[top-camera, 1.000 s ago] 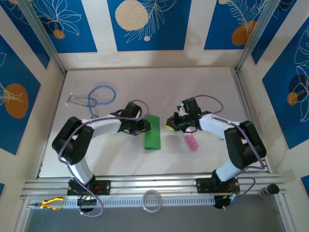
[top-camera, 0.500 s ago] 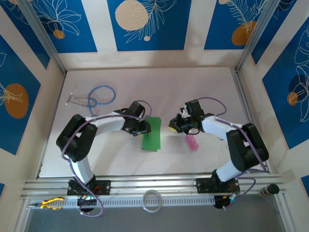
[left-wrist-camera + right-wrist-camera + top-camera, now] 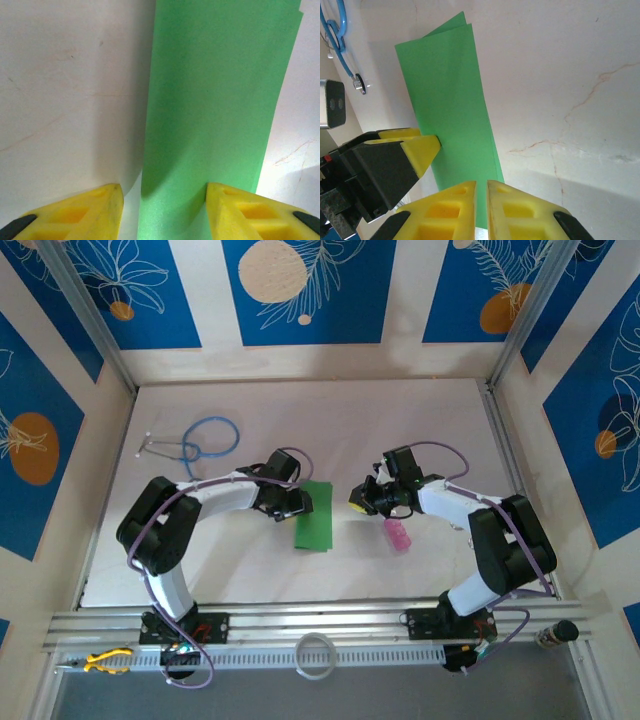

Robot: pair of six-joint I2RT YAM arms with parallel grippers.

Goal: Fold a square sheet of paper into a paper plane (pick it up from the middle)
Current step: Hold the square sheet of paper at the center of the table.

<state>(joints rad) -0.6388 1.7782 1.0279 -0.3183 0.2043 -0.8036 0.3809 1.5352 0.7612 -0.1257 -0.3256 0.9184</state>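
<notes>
Lab robot cell: I'm bolted to an aluminium rail, white surface boxed in by blue printed panels.

Pale tabletop; blue floral wall panels (orange discs); aluminium rail at near edge.

Bright, even light — soft shadows, slight close-up blur.
</notes>
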